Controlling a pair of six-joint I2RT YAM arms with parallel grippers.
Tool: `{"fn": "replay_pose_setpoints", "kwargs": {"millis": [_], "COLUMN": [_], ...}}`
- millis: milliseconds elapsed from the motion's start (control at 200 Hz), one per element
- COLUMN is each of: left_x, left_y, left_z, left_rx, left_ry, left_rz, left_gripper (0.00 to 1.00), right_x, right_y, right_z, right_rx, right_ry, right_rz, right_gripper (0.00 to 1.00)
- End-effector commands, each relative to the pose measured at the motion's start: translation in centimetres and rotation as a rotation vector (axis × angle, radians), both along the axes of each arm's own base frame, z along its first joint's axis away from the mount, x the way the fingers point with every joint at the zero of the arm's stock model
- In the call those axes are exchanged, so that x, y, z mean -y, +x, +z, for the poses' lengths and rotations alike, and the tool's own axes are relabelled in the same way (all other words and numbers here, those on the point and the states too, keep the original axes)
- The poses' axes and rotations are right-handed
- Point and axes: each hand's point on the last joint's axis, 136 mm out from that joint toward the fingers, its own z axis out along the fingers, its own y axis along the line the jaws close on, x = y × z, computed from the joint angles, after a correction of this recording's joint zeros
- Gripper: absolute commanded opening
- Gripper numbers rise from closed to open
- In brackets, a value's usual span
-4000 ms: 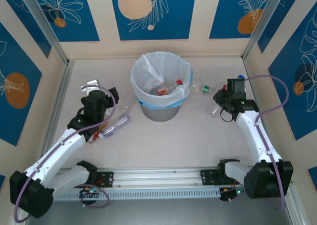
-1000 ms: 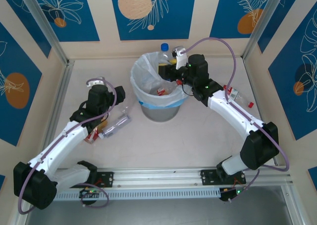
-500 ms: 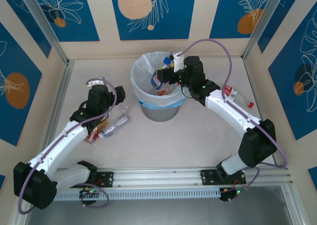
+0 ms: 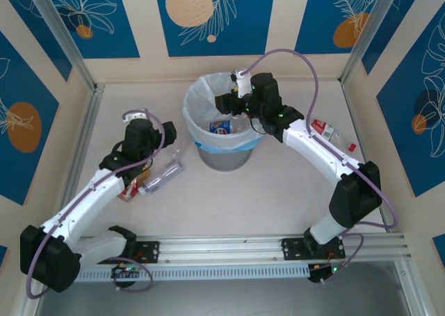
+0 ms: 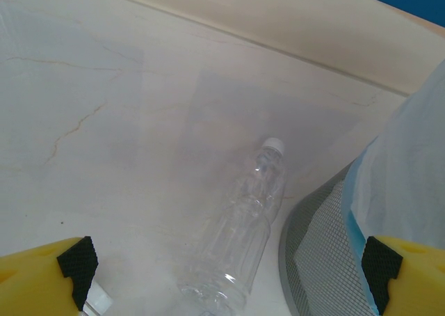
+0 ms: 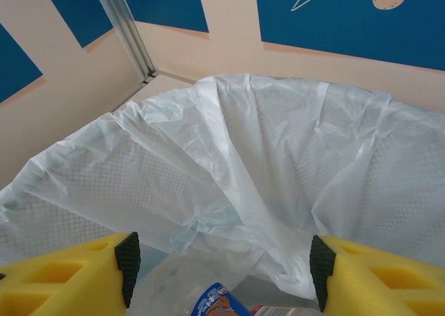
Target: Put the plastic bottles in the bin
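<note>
Two pincers, both were spread wide and holding nothing. The right pincer hung over the bin, where a blue-labelled bottle lay down on the liner. The left pincer hovered above a clear white-capped bottle lying on the counter just beside the bin's mesh side. Another red-labelled bottle lay over near the right-hand wall.

Cut off at the bottom edge between fingers of right gripper: blue-labelled plastic bottle. Base likewise cropped under left gripper: clear white-capped plastic bottle.
</note>
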Motion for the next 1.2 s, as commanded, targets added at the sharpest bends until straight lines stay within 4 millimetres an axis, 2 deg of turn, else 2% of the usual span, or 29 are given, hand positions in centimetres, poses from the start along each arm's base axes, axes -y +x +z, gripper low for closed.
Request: {"fn": "replay_pose_setpoints", "kwargs": {"millis": [0, 250, 350, 570, 690, 830, 970, 1085, 1195], "left_x": [-0.5, -0.8, -0.8, -1.3, -1.8, -2.6, -3.7, -3.7, -3.1], "left_y": [0.1, 0.2, 0.2, 0.2, -0.4, -2.5, -5.2, -7.0, -7.4], "left_z": [0.8, 0.4, 0.4, -0.4, -0.8, -2.2, -4.3, -6.2, -7.5], "left_rx": [0.004, -0.012, -0.019, -0.054, -0.095, -0.194, -0.295, -0.365, -0.405], "left_ry": [-0.01, -0.011, -0.013, -0.002, 0.025, 0.081, 0.116, 0.115, 0.089], "left_rz": [0.02, 0.038, 0.042, 0.065, 0.073, 0.065, 0.056, 0.025, 0.0], "left_gripper": [0.99, 0.99, 0.99, 0.99, 0.99, 0.99, 0.99, 0.99, 0.99], "right_x": [-0.6, 0.6, 1.3, 2.9, 3.6, 5.1, 6.8, 7.2, 7.0], "right_y": [-0.5, -2.3, -3.0, -4.0, -4.8, -5.7, -6.7, -7.9, -9.1], "right_z": [1.0, 0.6, 1.2, 3.6, 4.8, 6.0, 6.7, 7.2, 7.4], "right_rx": [-0.003, -0.124, -0.115, -0.058, -0.026, 0.019, 0.091, 0.164, 0.199], "right_ry": [-0.011, -0.134, -0.145, -0.097, -0.032, 0.058, 0.16, 0.239, 0.274], "right_rz": [0.039, 0.038, 0.017, -0.045, -0.078, -0.137, -0.199, -0.172, -0.118], "right_gripper": [0.69, 0.8, 1.0, 1.0, 1.0, 1.0, 1.0, 1.0, 1.0]}}
